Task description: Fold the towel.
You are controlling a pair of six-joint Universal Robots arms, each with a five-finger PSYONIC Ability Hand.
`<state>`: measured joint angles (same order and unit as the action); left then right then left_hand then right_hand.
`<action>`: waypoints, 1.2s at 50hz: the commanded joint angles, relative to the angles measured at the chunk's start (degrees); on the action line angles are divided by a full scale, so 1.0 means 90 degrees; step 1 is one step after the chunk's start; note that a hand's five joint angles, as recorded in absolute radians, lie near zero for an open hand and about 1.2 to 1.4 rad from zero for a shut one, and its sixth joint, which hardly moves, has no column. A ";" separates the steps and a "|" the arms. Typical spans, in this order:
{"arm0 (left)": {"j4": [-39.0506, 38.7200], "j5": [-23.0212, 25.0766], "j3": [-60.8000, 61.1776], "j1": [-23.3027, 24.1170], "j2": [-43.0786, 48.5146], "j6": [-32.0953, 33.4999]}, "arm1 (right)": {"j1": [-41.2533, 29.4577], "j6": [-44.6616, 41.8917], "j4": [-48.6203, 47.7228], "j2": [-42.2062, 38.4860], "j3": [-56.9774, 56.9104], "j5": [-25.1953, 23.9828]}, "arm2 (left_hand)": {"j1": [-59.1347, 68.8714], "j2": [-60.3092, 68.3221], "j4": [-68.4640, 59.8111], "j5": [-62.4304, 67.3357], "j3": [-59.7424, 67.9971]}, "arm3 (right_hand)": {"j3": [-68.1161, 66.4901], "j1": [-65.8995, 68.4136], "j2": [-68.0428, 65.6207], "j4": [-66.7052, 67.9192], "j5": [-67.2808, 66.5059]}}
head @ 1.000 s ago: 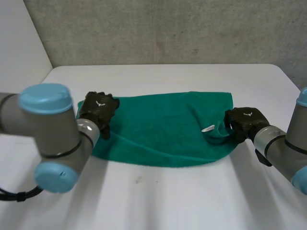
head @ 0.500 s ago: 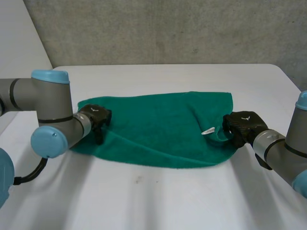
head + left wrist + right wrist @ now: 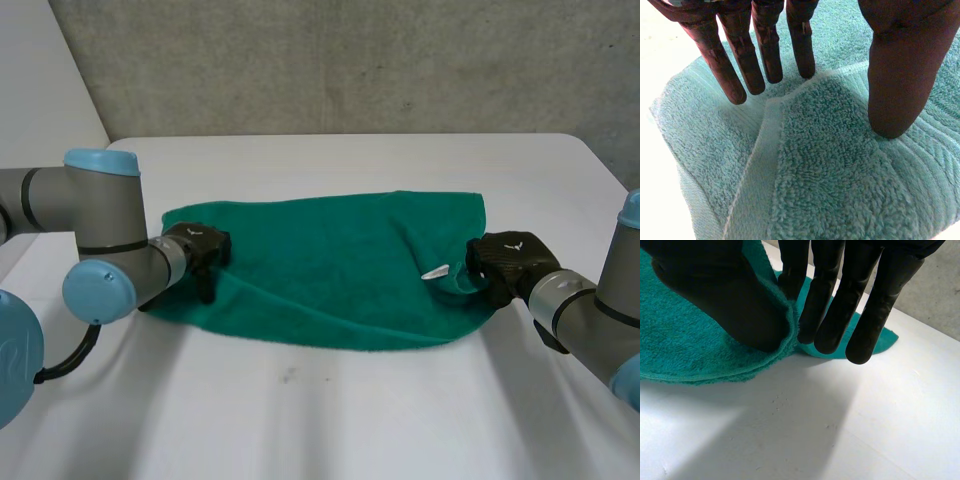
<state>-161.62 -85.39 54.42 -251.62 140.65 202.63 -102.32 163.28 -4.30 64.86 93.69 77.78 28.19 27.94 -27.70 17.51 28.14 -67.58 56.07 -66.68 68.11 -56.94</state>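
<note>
A green towel (image 3: 340,270) lies folded lengthwise on the white table (image 3: 350,410), with a small white tag (image 3: 435,270) near its right end. My left hand (image 3: 198,252) rests on the towel's left end. In the left wrist view its fingers (image 3: 767,50) are straight on the lower layer, and the thumb (image 3: 897,75) presses the upper layer's folded corner (image 3: 830,165); nothing is pinched. My right hand (image 3: 508,262) is at the right end. Its thumb (image 3: 720,295) and fingers (image 3: 825,305) pinch the towel's edge (image 3: 685,350) just above the table.
The table's far edge meets a grey concrete wall (image 3: 350,60). Bare white tabletop (image 3: 815,430) lies in front of the towel and to both sides. My left arm's elbow (image 3: 100,230) sits low at the table's left side.
My left hand has settled lower on the towel's left end. The right hand keeps its pinch and has barely moved.
</note>
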 commanded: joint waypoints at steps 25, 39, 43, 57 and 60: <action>-0.0186 -0.0102 0.2185 -0.0010 -0.2364 -0.0171 | 0.0050 -0.0270 0.0564 0.0010 -0.0351 0.0078 | 0.5757 0.5784 -0.5811 0.5833 0.5762 | -0.1380 0.2659 -0.1481 0.1321 -0.1451; -0.0674 -0.0111 0.3143 -0.0020 -0.3176 -0.0181 | 0.0343 -0.0271 0.1572 0.0536 -0.0850 0.0029 | 0.5757 0.5784 -0.5811 0.5833 0.5762 | 0.5640 -0.4361 0.5539 -0.5698 0.5568; -0.0674 -0.0092 0.3270 -0.0020 -0.3205 -0.0181 | 0.0675 -0.0369 0.1572 0.0986 -0.0733 0.0000 | 0.5757 0.5784 -0.5811 0.5833 0.5762 | 0.5940 -0.4661 0.5839 -0.5999 0.5869; -0.0704 -0.0082 0.3475 0.0019 -0.3888 -0.0190 | 0.0929 -0.4517 0.1474 0.2607 0.0848 -0.1961 | 0.5757 0.5784 -0.5811 0.5833 0.5762 | 0.5772 -0.4493 0.5671 -0.5830 0.5700; -0.0704 -0.0082 0.3465 0.0029 -0.3938 -0.0190 | 0.0910 -0.5268 0.1474 0.2783 0.1209 -0.2469 | 0.5757 0.5784 -0.5811 0.5833 0.5762 | 0.5698 -0.4419 0.5597 -0.5756 0.5626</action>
<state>-167.90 -86.13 85.66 -251.68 106.91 200.94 -93.63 134.88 9.04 85.76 96.60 67.41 64.88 68.35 -68.28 55.43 68.14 -14.93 13.89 -16.68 15.42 -5.21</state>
